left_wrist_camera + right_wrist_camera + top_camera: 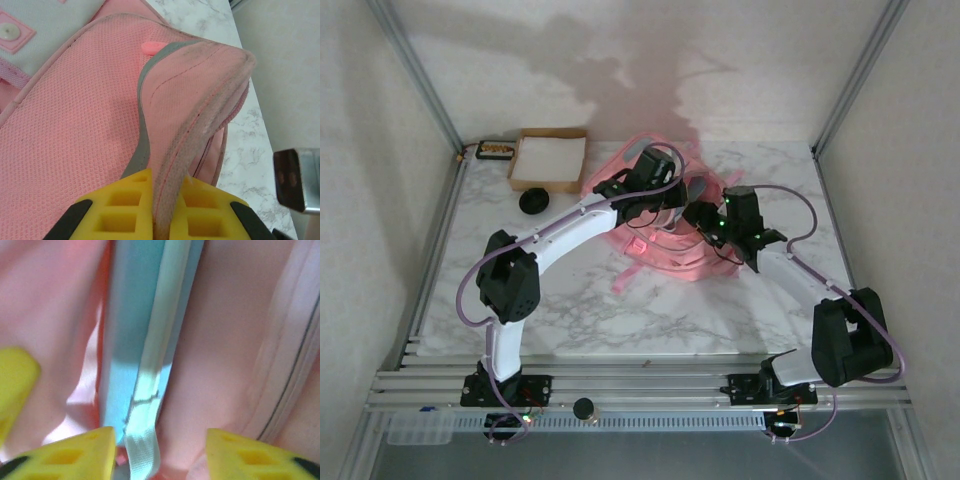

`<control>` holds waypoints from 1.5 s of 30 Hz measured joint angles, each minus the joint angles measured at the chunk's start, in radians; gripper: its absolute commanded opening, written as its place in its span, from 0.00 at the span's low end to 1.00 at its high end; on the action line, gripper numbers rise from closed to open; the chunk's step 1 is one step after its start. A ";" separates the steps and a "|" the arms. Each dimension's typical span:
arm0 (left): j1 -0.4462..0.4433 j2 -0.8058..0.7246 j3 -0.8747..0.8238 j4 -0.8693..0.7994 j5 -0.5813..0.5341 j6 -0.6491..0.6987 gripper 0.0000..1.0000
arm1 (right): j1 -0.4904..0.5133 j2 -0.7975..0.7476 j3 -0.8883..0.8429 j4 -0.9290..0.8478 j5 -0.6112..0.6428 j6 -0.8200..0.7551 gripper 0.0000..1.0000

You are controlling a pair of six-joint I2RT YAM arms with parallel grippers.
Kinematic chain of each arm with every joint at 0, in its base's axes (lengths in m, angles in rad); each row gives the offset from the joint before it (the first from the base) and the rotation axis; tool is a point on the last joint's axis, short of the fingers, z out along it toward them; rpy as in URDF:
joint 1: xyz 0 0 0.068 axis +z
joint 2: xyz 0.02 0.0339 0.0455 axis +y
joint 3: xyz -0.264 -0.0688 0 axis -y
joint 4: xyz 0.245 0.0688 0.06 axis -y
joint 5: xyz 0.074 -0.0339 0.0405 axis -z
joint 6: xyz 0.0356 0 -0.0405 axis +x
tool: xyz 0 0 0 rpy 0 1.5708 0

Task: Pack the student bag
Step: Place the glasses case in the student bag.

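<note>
Currently the student bag (665, 250) lies crumpled at rear-centre of the marble surface (570, 310), w/ both arms reaching onto it. Left hand (167, 192) is pinched together on a pink piped edge of the bag's flap, the fabric running up btwn its yellow pads (125, 200). Right hand (157, 450) is apart and pressed close to pink fabric, a pale blue-green strip (145, 365) sitting btwn its fingers, prob. not gripped, though that close view is blurry.

- Nothing readable on the big soft pink fabric backpack (670, 262), no logo or number.
- Small flat black packet (495, 150) beside the brown cardboard box (548, 158) has yellowish marks, maybe print, too tiny to read.
</note>
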 measured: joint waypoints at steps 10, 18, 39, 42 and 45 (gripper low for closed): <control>0.000 0.000 -0.007 0.010 0.006 -0.012 0.00 | 0.011 0.027 0.050 -0.095 -0.129 -0.001 0.00; 0.000 -0.002 -0.013 0.012 0.011 -0.037 0.00 | 0.026 0.144 0.092 -0.046 -0.161 0.017 0.00; 0.012 -0.066 -0.178 0.179 0.000 -0.246 0.00 | 0.058 0.137 -0.001 0.243 -0.039 0.077 0.24; 0.012 -0.066 -0.178 0.179 0.010 -0.261 0.00 | 0.044 0.107 -0.011 0.188 -0.034 0.033 0.35; 0.011 -0.065 -0.179 0.184 0.030 -0.291 0.00 | 0.020 0.031 -0.012 0.076 -0.024 -0.025 0.34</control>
